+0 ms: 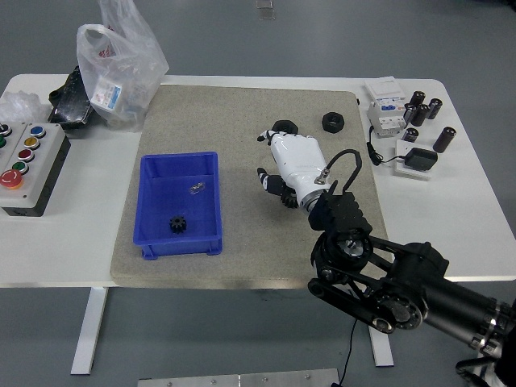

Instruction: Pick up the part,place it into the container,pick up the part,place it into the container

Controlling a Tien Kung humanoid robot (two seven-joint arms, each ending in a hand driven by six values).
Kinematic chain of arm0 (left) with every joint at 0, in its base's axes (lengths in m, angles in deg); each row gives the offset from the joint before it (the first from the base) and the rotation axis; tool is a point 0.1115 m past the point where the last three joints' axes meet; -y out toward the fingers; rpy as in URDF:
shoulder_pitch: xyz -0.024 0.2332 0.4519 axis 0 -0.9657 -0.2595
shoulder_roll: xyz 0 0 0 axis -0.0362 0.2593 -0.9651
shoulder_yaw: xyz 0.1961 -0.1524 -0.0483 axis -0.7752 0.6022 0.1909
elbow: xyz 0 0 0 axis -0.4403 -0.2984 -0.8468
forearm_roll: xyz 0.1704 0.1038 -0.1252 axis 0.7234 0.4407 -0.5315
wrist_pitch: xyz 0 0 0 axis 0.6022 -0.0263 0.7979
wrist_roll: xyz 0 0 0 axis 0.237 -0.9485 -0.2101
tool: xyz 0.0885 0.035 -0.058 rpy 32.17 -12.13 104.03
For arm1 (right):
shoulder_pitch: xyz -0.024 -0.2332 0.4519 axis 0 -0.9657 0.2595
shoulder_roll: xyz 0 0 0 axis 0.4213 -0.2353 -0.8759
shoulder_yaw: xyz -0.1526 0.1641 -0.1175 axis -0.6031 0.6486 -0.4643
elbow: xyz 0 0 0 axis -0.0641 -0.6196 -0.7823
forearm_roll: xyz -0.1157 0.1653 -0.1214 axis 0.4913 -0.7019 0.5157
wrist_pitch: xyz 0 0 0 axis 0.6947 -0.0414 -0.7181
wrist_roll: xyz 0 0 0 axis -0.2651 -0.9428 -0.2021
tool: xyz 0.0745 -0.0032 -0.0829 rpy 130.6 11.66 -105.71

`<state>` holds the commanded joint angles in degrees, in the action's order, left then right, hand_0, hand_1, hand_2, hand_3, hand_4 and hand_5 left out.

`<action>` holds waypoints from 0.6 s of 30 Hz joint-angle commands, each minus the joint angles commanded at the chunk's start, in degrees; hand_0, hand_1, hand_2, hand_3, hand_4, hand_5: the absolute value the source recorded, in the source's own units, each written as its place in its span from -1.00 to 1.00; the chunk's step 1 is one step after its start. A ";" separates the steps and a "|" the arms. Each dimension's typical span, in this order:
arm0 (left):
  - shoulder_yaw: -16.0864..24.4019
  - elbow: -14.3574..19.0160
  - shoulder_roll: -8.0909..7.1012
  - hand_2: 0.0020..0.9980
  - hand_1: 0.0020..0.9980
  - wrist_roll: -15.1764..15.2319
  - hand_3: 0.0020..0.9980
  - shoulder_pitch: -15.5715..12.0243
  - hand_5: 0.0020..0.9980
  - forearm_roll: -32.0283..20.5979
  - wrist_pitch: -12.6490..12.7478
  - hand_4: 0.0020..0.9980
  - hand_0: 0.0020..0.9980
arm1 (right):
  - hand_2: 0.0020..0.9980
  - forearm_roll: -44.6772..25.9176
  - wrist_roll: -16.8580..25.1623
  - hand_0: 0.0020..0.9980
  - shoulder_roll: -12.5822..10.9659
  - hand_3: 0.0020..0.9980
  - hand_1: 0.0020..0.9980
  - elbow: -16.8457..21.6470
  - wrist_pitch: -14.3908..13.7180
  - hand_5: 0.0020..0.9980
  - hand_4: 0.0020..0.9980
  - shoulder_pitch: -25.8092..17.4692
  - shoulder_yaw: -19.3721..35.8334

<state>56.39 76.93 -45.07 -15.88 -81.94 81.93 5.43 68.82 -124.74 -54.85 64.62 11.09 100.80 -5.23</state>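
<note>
Right hand (292,165) sits over the mat centre, palm down, right on top of the second gear (289,199), which peeks out at its near edge. Can't tell if the fingers have closed on it. First gear (176,223) lies in the blue bin (153,173), well left.

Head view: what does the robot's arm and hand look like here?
Only the right arm shows. It is black with bulky round joint housings with silver detailing. The right hand has a glossy white shell with black finger segments. A thin black cable loops from the wrist area.
</note>
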 joint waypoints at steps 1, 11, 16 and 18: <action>-0.02 0.00 0.01 -0.10 -0.12 0.11 0.20 0.09 0.09 -0.02 -0.08 -0.21 0.19 | 0.68 0.63 0.00 -0.28 -0.01 0.77 0.37 -0.09 1.71 -0.30 0.77 -0.21 0.21; -0.80 0.00 0.17 -0.10 -0.12 0.43 0.20 0.46 0.09 -0.31 -0.32 -0.21 0.19 | 0.72 0.85 0.00 -0.25 -0.61 0.81 0.44 -1.58 12.36 0.11 1.00 -0.15 -0.75; -0.80 0.00 0.20 -0.10 -0.12 0.33 0.20 0.38 0.09 -0.27 -0.28 -0.21 0.19 | 0.72 0.29 0.00 -0.25 -1.16 0.81 0.44 -3.66 13.56 0.11 1.00 0.20 -1.79; -0.83 0.00 0.19 -0.10 -0.12 0.36 0.19 0.40 0.09 -0.29 -0.28 -0.21 0.19 | 0.66 -0.23 0.00 -0.28 -1.22 0.70 0.41 -4.83 13.27 0.09 0.91 0.26 -1.67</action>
<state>55.56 76.93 -44.87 -15.52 -81.55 81.64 5.15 68.59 -124.74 -56.07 59.80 24.36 101.06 -6.90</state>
